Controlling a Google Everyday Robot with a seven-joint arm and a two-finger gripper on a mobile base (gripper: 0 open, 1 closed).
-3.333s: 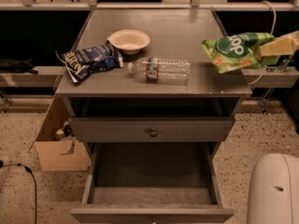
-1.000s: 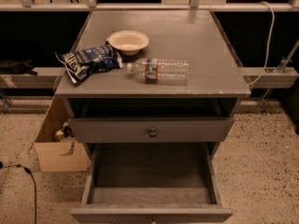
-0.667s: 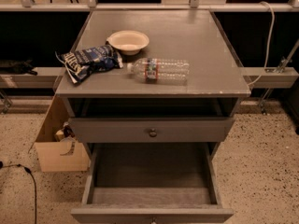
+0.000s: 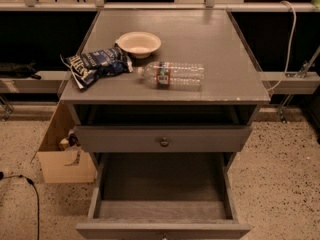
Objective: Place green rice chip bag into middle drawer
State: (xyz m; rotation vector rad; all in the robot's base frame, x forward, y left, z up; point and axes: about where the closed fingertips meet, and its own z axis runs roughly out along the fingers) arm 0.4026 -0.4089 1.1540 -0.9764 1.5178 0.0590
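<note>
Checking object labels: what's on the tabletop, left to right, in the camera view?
Blue chip bag → bowl → water bottle. The hand is not in view.

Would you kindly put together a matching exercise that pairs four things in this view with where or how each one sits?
Things:
1. bowl
2. blue chip bag
3. water bottle
4. open drawer

Places:
A. lying on its side, front middle of the table
B. pulled out beneath the knobbed drawer
C. upright, farthest back on the table
D. at the table's left edge

Pairs: 1-C, 2-D, 3-A, 4-B.

The gripper is out of view.
</note>
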